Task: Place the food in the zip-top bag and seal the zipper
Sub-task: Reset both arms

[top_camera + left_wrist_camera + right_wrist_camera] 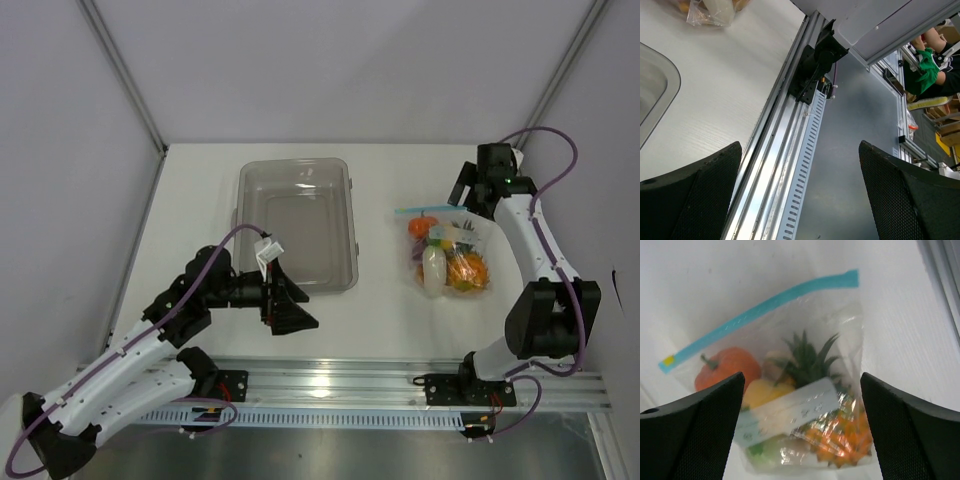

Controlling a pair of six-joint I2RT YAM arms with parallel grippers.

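The zip-top bag (448, 250) lies flat at three o'clock on the table. The food (447, 262) is bunched toward its six o'clock end, leaving the zipper (765, 303) a clear run along the twelve o'clock edge; it looks pressed shut, I'd judge. The right gripper (801, 376) hangs over that edge, fingers spread and empty, while the left gripper (290, 305), likewise spread, waits at the tray's (240, 215) six o'clock, out of the way.

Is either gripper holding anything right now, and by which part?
Nothing is held. Left gripper and right gripper both stand open and empty; the zip-top bag lies free on the table.
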